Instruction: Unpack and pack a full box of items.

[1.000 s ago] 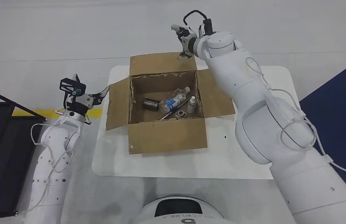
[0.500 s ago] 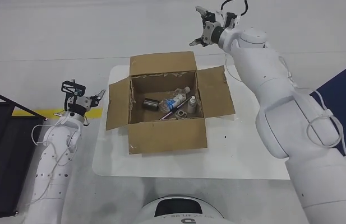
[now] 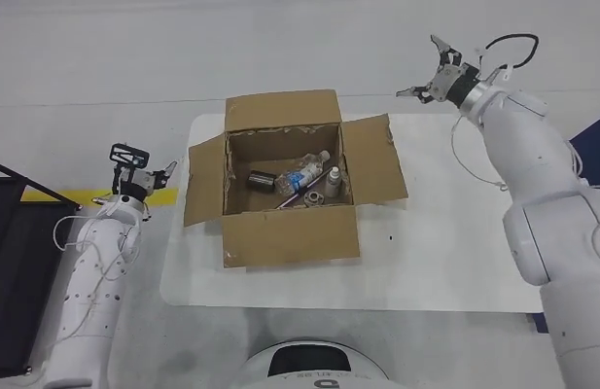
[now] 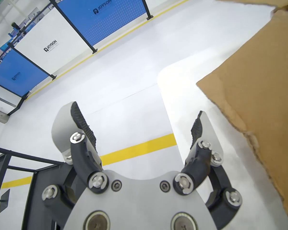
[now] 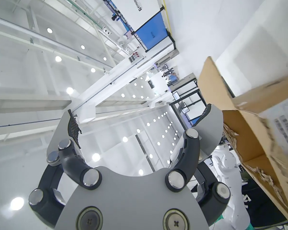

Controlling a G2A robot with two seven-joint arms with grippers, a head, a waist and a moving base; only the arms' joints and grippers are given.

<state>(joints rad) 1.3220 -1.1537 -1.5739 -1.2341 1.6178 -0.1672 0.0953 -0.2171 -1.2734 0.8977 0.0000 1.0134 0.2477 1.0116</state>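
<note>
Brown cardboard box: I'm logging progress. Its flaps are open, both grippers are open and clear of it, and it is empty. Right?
Not empty: the top view shows the brown cardboard box holding items, among them a clear plastic bottle. Its flaps are open, and the left gripper and right gripper are open and clear of it.
</note>
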